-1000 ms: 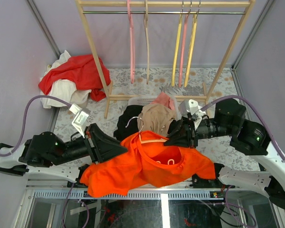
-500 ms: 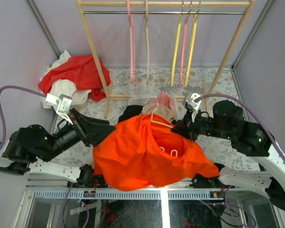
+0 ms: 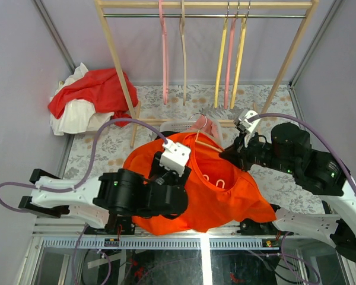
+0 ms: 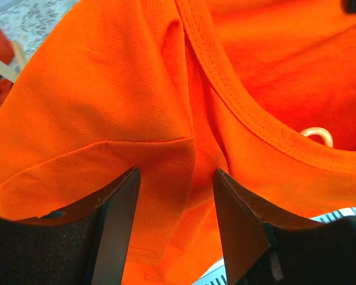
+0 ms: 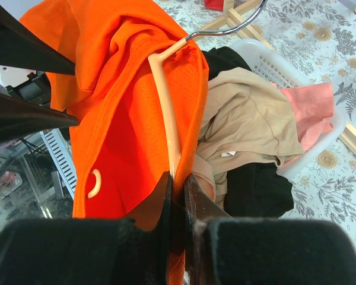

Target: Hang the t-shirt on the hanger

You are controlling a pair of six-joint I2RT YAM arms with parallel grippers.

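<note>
On the left, left gripper (image 4: 175, 177) has jaws spread, nothing pinched, poised at the t-shirt (image 4: 107, 89) shoulder seam beside the collar. The t-shirt is draped over the hanger (image 5: 166, 113) near its hook (image 5: 237, 27), above the laundry basket (image 5: 258, 50). The right gripper (image 5: 177, 178) is clamped on the hanger arm. To do it well: pinch the loose shoulder, draw it over the free hanger end, hold the hanger steady, don't drag the collar off.

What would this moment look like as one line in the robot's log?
right gripper: shut on hanger | left gripper: open at t-shirt | t-shirt: draped over part of hanger
</note>
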